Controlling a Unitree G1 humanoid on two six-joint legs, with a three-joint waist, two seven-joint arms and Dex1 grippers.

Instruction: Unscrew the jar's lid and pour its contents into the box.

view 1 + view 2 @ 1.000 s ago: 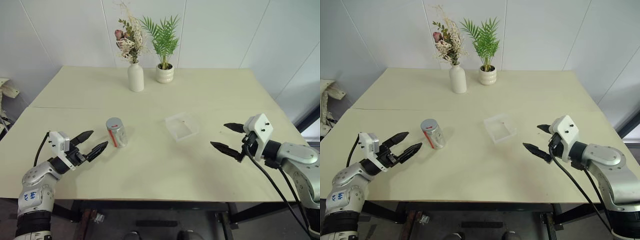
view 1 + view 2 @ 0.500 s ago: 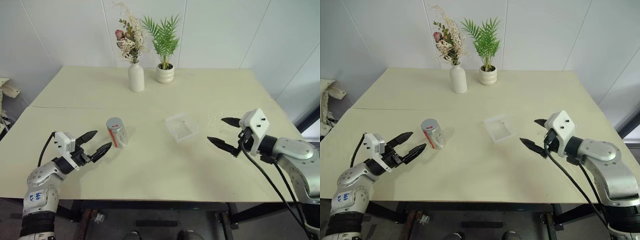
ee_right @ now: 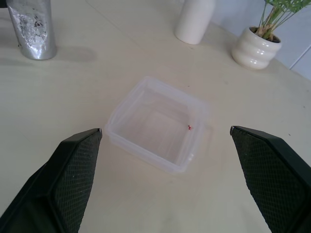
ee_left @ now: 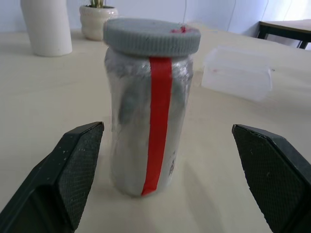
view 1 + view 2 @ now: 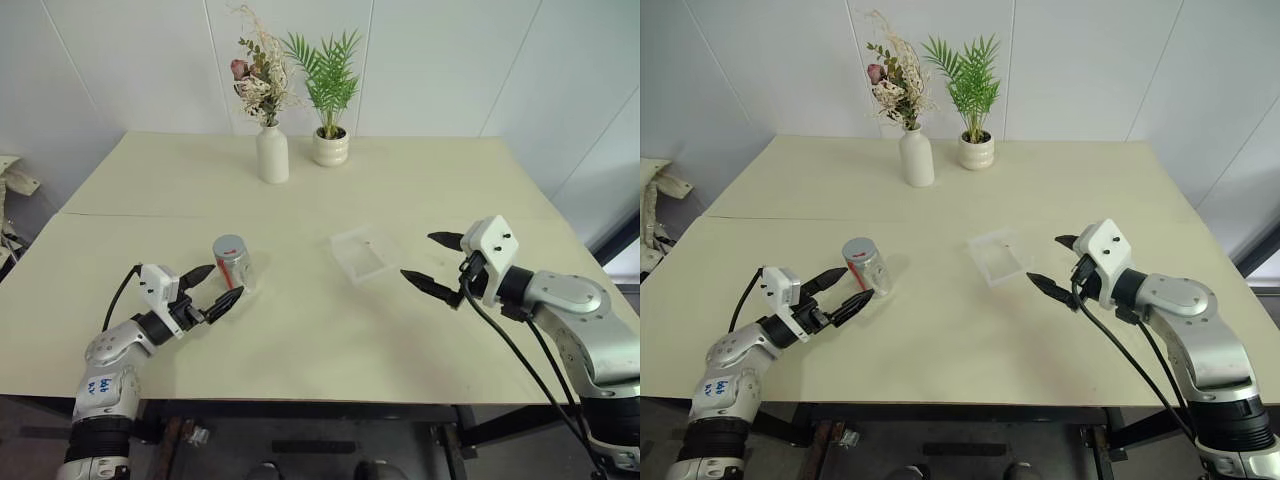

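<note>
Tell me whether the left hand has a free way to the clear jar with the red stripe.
Probably yes: the left hand is open, facing the clear red-striped jar, nothing between.

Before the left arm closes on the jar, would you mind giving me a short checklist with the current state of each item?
1. Left claw open wide enough for the jar: ok.
2. Jar upright on the table, between the left fingers' line in the left wrist view: ok.
3. Lid seated on the jar: ok; how tightly, cannot tell.
4. Left claw already touching the jar: not ok, a gap remains on both sides.
5. Box upright, nothing in it but a tiny red speck: ok.
6. Right claw open and apart from the box: ok.
</note>
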